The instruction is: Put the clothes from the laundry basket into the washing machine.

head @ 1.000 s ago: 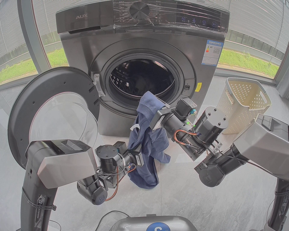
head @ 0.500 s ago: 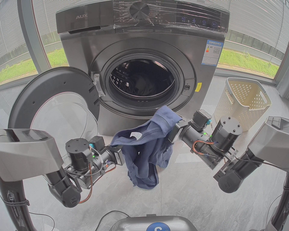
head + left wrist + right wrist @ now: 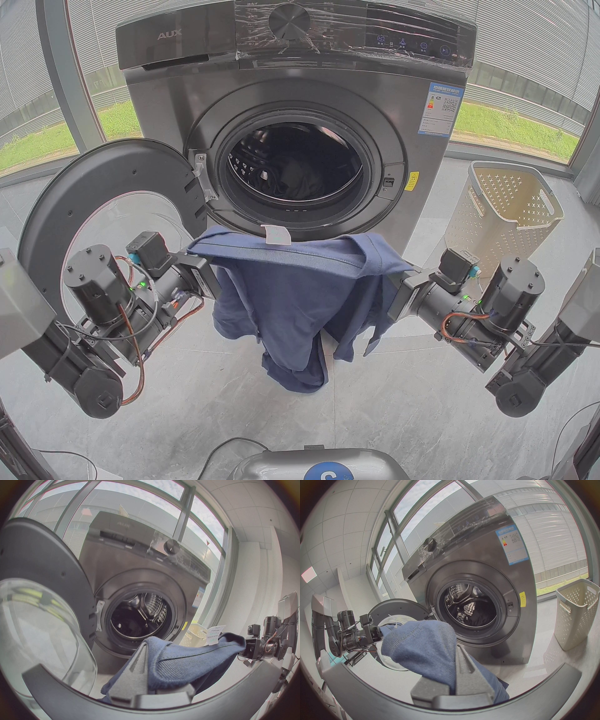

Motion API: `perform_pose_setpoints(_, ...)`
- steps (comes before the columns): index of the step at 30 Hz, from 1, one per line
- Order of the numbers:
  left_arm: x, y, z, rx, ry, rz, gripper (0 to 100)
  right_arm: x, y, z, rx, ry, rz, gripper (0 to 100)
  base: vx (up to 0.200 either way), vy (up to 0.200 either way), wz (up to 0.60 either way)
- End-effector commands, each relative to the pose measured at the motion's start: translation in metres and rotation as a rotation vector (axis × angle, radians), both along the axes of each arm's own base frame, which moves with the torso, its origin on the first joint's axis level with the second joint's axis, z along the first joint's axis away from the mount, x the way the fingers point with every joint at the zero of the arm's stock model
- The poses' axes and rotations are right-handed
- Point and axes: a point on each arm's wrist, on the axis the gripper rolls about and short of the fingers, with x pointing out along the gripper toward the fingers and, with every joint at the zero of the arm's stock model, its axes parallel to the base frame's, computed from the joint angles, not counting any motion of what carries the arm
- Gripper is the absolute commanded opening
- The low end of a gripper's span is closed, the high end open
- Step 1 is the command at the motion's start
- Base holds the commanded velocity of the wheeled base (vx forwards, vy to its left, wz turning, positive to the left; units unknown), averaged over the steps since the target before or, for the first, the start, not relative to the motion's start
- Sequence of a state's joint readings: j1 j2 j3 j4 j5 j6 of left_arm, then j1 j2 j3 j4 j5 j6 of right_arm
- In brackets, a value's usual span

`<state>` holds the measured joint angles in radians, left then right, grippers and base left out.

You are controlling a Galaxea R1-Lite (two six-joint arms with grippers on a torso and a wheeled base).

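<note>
shirt (image 3: 287,284): blue, stretched wide between the two grippers, just in front of the washer (image 3: 187,106) and a little below its opening. The top edge is taut, with a white tag (image 3: 275,234) standing up at its middle. The rest hangs down, and the lowest folds seem to rest on the floor (image 3: 406,406).
left gripper (image 3: 208,267): clamped on the shirt's left end, cloth bunched over its fingers, in front of the door (image 3: 81,181).
right gripper (image 3: 395,284): clamped on the shirt's right end, cloth draped over it, about level with the left gripper.
washer: the door is swung open to the left, and dark clothes lie in the drum (image 3: 294,165).
basket (image 3: 506,212): cream, on the floor right of the washer, apart from the shirt.
</note>
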<state>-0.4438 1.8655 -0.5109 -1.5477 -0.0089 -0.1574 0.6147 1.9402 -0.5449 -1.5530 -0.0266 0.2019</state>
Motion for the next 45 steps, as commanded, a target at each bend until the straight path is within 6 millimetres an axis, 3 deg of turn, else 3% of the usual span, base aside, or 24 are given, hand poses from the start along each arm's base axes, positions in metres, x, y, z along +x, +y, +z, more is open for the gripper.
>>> perform_pose_setpoints(1, -0.016, 0.002, 0.03, -0.047, -0.092, -0.019, 0, -0.008, -0.006, 0.026, 0.057, -0.078, -0.003, 0, 0.0, 0.0, 0.0)
perform_pose_setpoints(11, -0.018, 0.0, 0.054, -0.044, -0.198, -0.095, 0, -0.003, -0.003, 0.045, 0.117, -0.138, -0.044, 0, 0.0, 0.0, 0.0)
perform_pose_setpoints(18, -0.016, 0.013, 0.047, -0.014, -0.183, -0.088, 0, 0.001, -0.003, 0.046, 0.126, -0.141, -0.05, 0, 0.0, 0.0, 0.0)
perform_pose_setpoints(28, -0.023, 0.023, 0.067, -0.054, -0.246, -0.022, 0, -0.002, -0.005, 0.059, 0.162, -0.171, -0.07, 0, 0.0, 0.0, 0.0)
perform_pose_setpoints(45, -0.028, 0.023, 0.072, -0.064, -0.264, -0.029, 0, -0.007, -0.007, 0.069, 0.183, -0.197, -0.065, 0, 0.0, 0.0, 0.0)
